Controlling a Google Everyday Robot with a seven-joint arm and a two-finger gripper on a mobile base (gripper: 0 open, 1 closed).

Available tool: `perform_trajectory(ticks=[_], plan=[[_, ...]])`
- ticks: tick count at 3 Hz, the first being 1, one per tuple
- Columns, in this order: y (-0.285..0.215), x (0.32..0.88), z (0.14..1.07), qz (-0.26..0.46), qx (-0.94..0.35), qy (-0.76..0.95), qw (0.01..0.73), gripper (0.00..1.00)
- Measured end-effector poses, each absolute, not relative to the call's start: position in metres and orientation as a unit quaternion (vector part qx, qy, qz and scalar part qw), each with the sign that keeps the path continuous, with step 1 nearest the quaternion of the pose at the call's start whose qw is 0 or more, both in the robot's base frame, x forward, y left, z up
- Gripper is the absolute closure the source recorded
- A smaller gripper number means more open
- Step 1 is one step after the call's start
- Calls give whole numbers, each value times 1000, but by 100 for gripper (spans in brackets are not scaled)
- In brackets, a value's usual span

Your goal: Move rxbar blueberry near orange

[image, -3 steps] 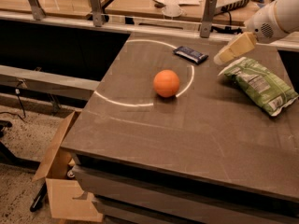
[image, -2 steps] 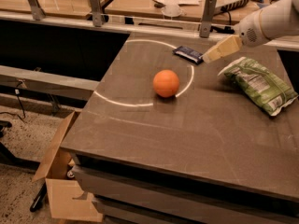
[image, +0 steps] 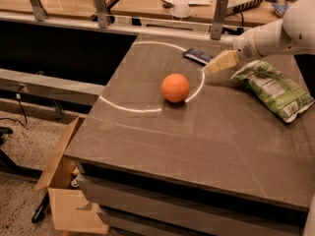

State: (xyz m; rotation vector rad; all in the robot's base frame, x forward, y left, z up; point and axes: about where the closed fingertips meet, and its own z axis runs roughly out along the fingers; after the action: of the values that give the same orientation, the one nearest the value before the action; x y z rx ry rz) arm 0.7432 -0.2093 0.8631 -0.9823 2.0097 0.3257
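Note:
The rxbar blueberry [image: 198,56] lies flat near the far edge of the dark table [image: 197,132], a dark navy wrapper. The orange [image: 175,87] sits mid-table, in front and to the left of the bar, on a white arc painted on the top. My gripper [image: 215,65] reaches in from the right on a white arm, its cream fingers just right of the bar's near end and low over the table, above and right of the orange.
A crinkly green chip bag [image: 273,88] lies at the right of the table, close to the arm. A railing with metal posts [image: 219,16] runs behind the table. An open cardboard box [image: 64,191] stands on the floor at the lower left.
My gripper has moved left and slightly down, from beside the chip bag toward the near end of the bar. The bar, the orange and the bag have not moved.

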Motion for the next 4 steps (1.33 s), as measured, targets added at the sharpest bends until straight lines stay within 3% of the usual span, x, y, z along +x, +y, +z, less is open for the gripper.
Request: perform_trajectory(ticks=[1, 2, 3, 4], plan=[[-203, 752, 842, 130, -385, 808, 427, 0], [-191, 770, 824, 158, -348, 825, 417, 19], [-188, 776, 823, 172, -334, 830, 412, 50], [-188, 776, 825, 172, -334, 830, 412, 72]])
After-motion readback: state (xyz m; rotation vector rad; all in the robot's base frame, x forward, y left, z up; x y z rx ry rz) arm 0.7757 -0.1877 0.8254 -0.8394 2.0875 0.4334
